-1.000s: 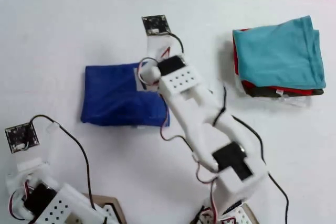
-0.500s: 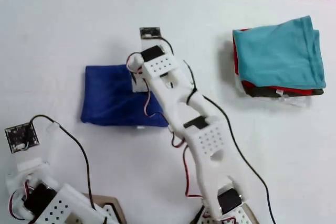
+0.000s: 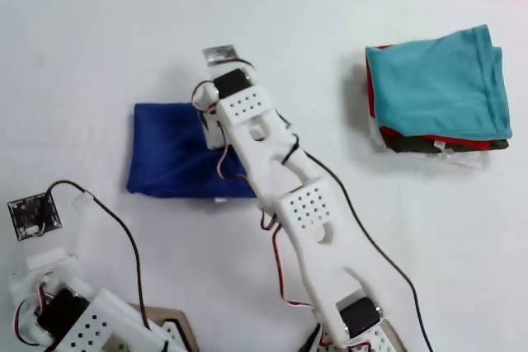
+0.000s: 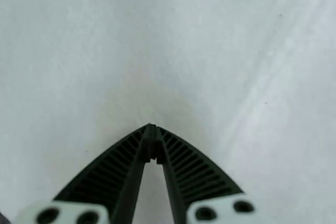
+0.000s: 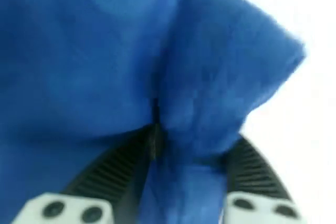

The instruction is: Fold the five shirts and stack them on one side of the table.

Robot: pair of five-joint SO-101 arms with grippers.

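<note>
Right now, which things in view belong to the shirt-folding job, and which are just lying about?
Job: blue shirt, held by the right gripper; stack of folded shirts, teal on top.
Just there: left gripper, jaws shut, over the white table.

We see our left gripper [image 4: 151, 132] from just behind, its two dark ribbed fingers [image 4: 115, 167] drawn together so that the tips meet in a point, with only a thin slit between them farther back. Each finger ends in a white base with small round holes. Beyond the tips lies the bare white table [image 4: 157, 35], where a soft greyish shadow [image 4: 142, 100] spreads out around the point. A faint slanting crease [image 4: 268, 80] runs across the surface to one side.
</note>
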